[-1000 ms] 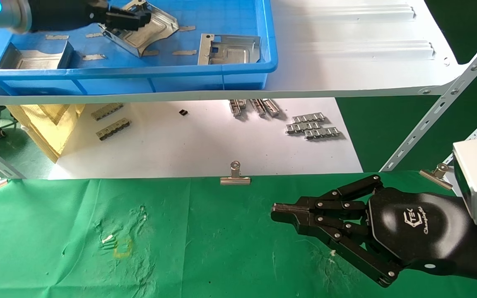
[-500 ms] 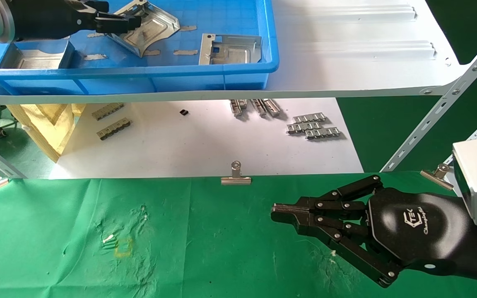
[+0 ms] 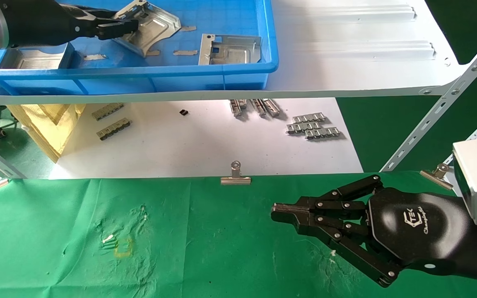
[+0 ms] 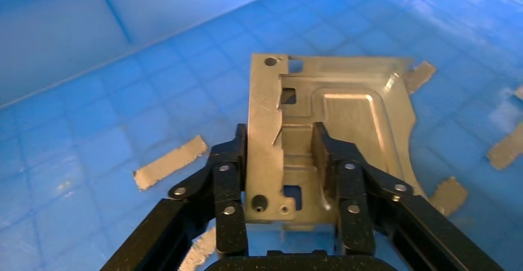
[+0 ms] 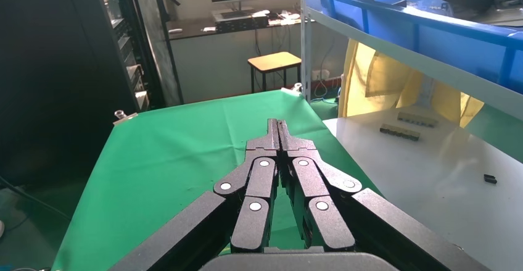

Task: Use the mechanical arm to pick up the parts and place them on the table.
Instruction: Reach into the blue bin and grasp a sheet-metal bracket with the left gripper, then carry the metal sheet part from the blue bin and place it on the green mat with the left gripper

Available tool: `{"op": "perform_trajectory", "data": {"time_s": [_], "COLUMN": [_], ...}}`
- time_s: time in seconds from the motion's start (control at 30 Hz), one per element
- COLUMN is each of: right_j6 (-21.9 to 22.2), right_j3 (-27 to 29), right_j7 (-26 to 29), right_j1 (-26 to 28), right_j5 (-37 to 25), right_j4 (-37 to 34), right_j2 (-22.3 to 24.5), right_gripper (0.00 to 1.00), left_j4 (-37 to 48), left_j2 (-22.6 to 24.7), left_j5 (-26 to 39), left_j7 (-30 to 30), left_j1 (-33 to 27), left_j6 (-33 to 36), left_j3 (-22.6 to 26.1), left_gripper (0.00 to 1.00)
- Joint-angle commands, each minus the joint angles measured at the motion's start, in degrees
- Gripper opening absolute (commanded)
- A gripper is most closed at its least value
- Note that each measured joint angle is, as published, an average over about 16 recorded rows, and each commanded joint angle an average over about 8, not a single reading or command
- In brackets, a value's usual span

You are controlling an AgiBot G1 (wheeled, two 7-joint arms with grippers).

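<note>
At about 11 o'clock in the head view, the left tool [image 3: 116, 27] reaches into the blue tray [image 3: 139, 72] on the white shelf [image 3: 346, 62], open around the folded rim of a tilted silver part [image 3: 149, 27]; tray walls stand close around it. The left wrist view shows what the head view cannot: black fingers [image 4: 231, 178] standing apart on either side of that part's [image 4: 333, 135] rim. Two more parts [image 3: 228, 49] lie in the tray, while the right tool [image 3: 278, 209], tips pinched together, sits at 4 o'clock over the open green desk [image 3: 205, 248], near a binder clip [image 3: 235, 176].

bright, even light, soft shadows
</note>
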Motion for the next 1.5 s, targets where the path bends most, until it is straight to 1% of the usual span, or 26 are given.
{"op": "perform_trajectory", "data": {"time_s": [0.03,0.07,0.1,0.3,0.33,0.37,0.53,0.73,0.9,1.0,1.07,1.13,1.23,1.4,1.5], "right_j6": [0.0,0.0,0.0,0.0,0.0,0.0,0.0,0.0,0.0,0.0,0.0,0.0,0.0,0.0,0.0], "right_j3": [0.0,0.0,0.0,0.0,0.0,0.0,0.0,0.0,0.0,0.0,0.0,0.0,0.0,0.0,0.0], "right_j7": [0.0,0.0,0.0,0.0,0.0,0.0,0.0,0.0,0.0,0.0,0.0,0.0,0.0,0.0,0.0], "right_j1": [0.0,0.0,0.0,0.0,0.0,0.0,0.0,0.0,0.0,0.0,0.0,0.0,0.0,0.0,0.0], "right_j5": [0.0,0.0,0.0,0.0,0.0,0.0,0.0,0.0,0.0,0.0,0.0,0.0,0.0,0.0,0.0], "right_j4": [0.0,0.0,0.0,0.0,0.0,0.0,0.0,0.0,0.0,0.0,0.0,0.0,0.0,0.0,0.0], "right_j2": [0.0,0.0,0.0,0.0,0.0,0.0,0.0,0.0,0.0,0.0,0.0,0.0,0.0,0.0,0.0], "right_gripper": [0.0,0.04,0.14,0.89,0.98,1.0,1.0,1.0,1.0,1.0,1.0,1.0,1.0,1.0,1.0], "left_j4": [-0.1,-0.2,-0.3,-1.5,-1.8,-2.0,-3.4,-5.7,-6.8,-7.8,-9.2,-11.7,-18.4,-33.4,-39.9], "left_j2": [-0.1,-0.3,-0.5,-1.7,-2.0,-2.3,-3.8,-6.1,-7.7,-8.5,-9.1,-9.9,-12.3,-19.6,-24.3], "left_j5": [-0.1,-0.2,-0.3,-1.4,-1.7,-2.0,-4.0,-6.0,-9.9,-12.0,-12.8,-13.6,-16.4,-25.4,-29.4], "left_j7": [0.2,0.4,0.6,3.0,3.5,4.1,7.2,13.1,19.0,21.2,21.7,21.7,21.2,20.5,21.4], "left_j1": [0.0,0.0,0.0,-0.7,-0.8,-1.0,-1.5,-0.9,0.8,1.8,2.7,4.1,7.7,16.3,21.1], "left_j6": [0.7,1.0,1.3,3.2,3.8,4.4,9.8,21.3,31.0,34.1,34.9,35.3,35.6,35.5,35.2], "left_j3": [0.0,-0.1,-0.2,-1.0,-1.2,-1.4,-2.7,-3.7,-6.0,-6.8,-6.6,-5.9,-4.1,0.1,3.3], "left_gripper": [0.0,0.0,0.0,0.0,0.0,0.0,0.0,0.0,0.0,0.0,0.0,0.0,0.0,0.0,0.0]}}
